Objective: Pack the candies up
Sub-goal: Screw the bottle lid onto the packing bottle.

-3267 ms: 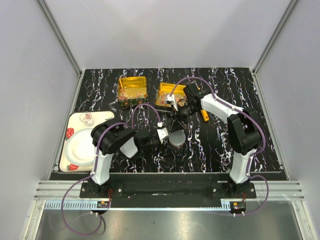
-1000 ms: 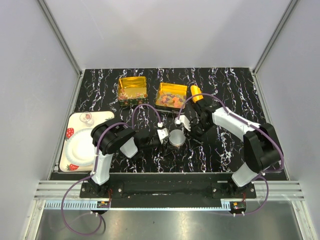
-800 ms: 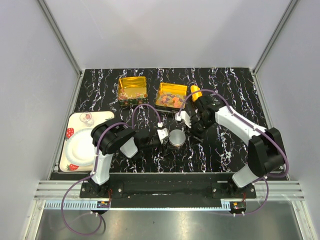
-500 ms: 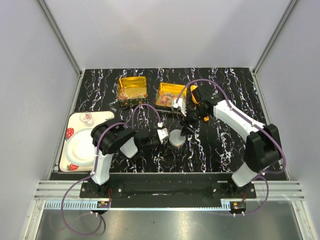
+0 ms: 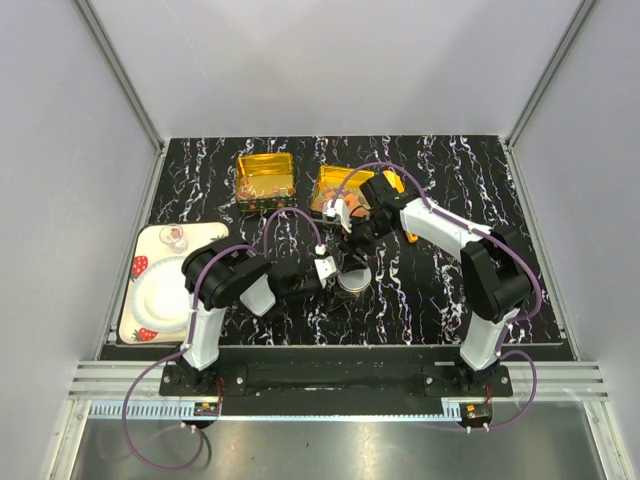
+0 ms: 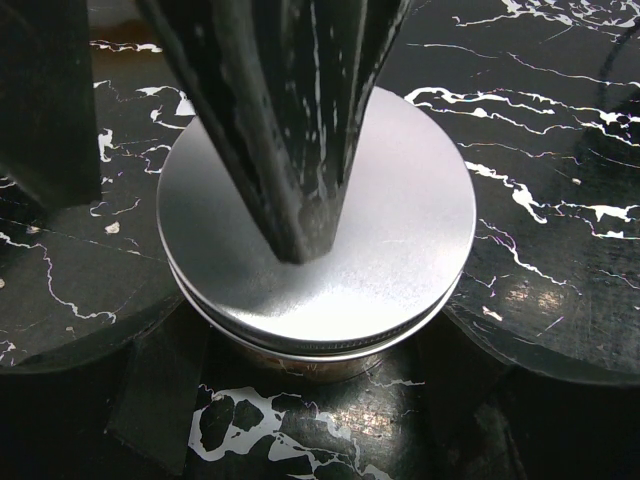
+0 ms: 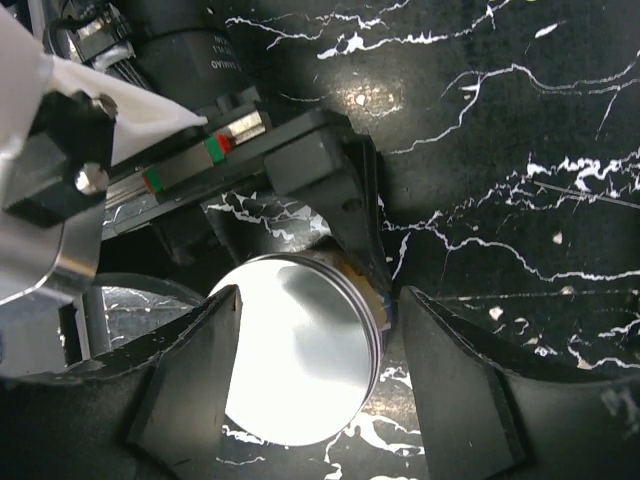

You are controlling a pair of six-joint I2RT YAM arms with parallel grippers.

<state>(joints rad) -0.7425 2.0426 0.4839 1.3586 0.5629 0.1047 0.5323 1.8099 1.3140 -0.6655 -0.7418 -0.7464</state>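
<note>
Top view: my left hand [image 5: 344,274] grips the round tin [image 5: 355,282] mid-way across the black marbled desk [image 5: 460,170], grey walls around. My right hand [image 5: 351,240] hovers just above, half lost under its arm. The candies [image 5: 330,197] lie in the gold tin [image 5: 322,178] toward the far edge, partly covered. Left wrist: the lid [image 6: 400,230] fills the middle; a dark wedge [image 6: 280,120] crosses it, unidentifiable. Right wrist: my fingers [image 7: 190,380] spread wide, empty.

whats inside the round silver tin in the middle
A silver lid sits closed on the round tin, so only the lid's top and a strip of the tin's side show. Whatever is inside is covered and cannot be seen.
</note>
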